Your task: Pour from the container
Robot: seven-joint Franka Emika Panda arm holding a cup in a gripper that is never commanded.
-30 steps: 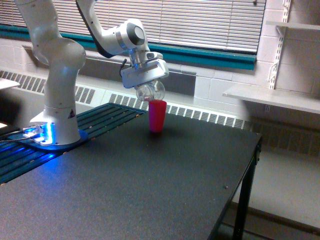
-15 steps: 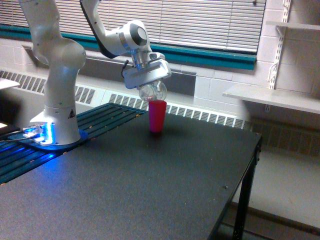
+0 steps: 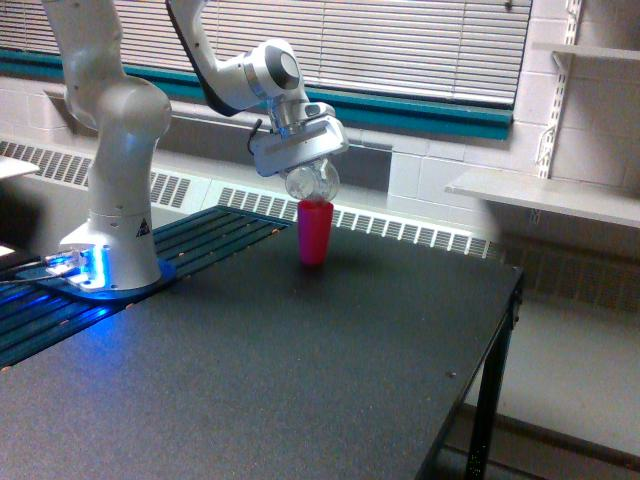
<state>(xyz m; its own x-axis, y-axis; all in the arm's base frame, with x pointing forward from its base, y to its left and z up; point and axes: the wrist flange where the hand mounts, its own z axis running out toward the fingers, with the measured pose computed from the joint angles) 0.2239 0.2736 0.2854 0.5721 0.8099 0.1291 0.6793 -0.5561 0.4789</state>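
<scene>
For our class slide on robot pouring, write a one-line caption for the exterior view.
Robot gripper holds a clear container tipped just above a pink cup standing on a black table.

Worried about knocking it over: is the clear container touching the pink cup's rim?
Cannot tell. In the exterior view the clear container, tilted in the gripper, overlaps the pink cup rim; no gap or contact shows plainly.

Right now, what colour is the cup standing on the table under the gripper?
Pink-red, opaque: the cup shows best in the exterior view, below the clear container in the gripper.
</scene>
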